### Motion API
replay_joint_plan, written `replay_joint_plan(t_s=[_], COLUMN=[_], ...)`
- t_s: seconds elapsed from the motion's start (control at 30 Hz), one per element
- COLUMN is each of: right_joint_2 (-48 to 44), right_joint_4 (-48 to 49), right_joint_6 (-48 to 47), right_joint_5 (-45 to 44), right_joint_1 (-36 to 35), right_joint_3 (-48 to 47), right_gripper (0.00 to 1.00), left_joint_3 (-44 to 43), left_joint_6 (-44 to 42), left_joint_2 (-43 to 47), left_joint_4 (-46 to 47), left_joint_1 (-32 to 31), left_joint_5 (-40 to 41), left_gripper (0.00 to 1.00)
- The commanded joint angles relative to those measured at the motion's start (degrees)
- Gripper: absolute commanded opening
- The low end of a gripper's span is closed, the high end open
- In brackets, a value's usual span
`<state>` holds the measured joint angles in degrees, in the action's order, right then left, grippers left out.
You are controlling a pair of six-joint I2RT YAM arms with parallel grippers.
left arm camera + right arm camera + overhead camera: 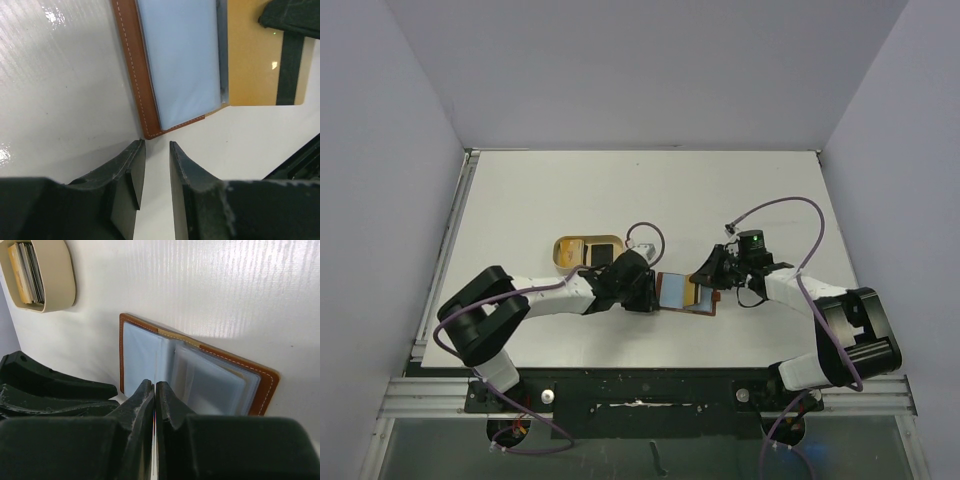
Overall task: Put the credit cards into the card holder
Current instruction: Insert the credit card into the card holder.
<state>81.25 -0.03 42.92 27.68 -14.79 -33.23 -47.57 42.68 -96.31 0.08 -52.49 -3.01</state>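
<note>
The brown wallet [682,292] lay open on the white counter [620,190], between the 2 arms and toward the front edge. The left end effector [652,298] sat just beside the wallet's near side. In the left wrist view its 2 fingers [125,170] stood a narrow gap apart with nothing between them, so it was released. The wallet's stitched corner lay just ahead of the tips without touching them. A pale blue panel [182,60] filled that half of the wallet; whether it was a card or a sleeve could not be told.

The right end effector [705,278] hung over the wallet's other side. In the right wrist view it was clenched, its tips pressed together above the clear sleeves [215,377] that fanned up from the wallet's spine. Whether a thin sheet was pinched between them could not be told.

A tan tray [568,252] with rounded ends rested on the counter behind the left wrist, near the wallet but apart from it. Several cards [26,271] stood on edge inside it, some dark and at least 1 tan.
</note>
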Motion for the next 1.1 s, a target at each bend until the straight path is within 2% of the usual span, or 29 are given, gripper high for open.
replay_joint_plan(t_s=[0.0,0.2,0.37,0.6,1.07], right_joint_2=[0.4,2.2,4.8,8.5,8.8], right_joint_4=[3.1,4.6,5.7,8.6,9.7], right_joint_6=[-0.4,-0.5,-0.7,-1.3,-1.8], right_joint_5=[2.0,3.9,4.2,6.2,9.1], right_joint_1=[1.2,1.8,1.9,2.3,2.4], right_joint_3=[0.6,0.1,-0.5,0.1,-0.7], right_gripper=[0.03,0.04,0.04,0.05,0.05], left_joint_3=[-0.5,-0.3,-0.4,0.2,-0.1], left_joint_6=[0.9,0.2,-0.8,-1.9,-2.5], left_joint_2=[3.7,3.1,0.6,-1.4,-2.2], left_joint_4=[1.8,3.8,4.1,5.3,5.6], left_joint_1=[0.9,2.9,3.9,3.9,3.8], left_joint_5=[-0.5,-1.4,-2.1,-2.9,-2.7], left_gripper=[0.26,0.25,0.17,0.12,0.11])
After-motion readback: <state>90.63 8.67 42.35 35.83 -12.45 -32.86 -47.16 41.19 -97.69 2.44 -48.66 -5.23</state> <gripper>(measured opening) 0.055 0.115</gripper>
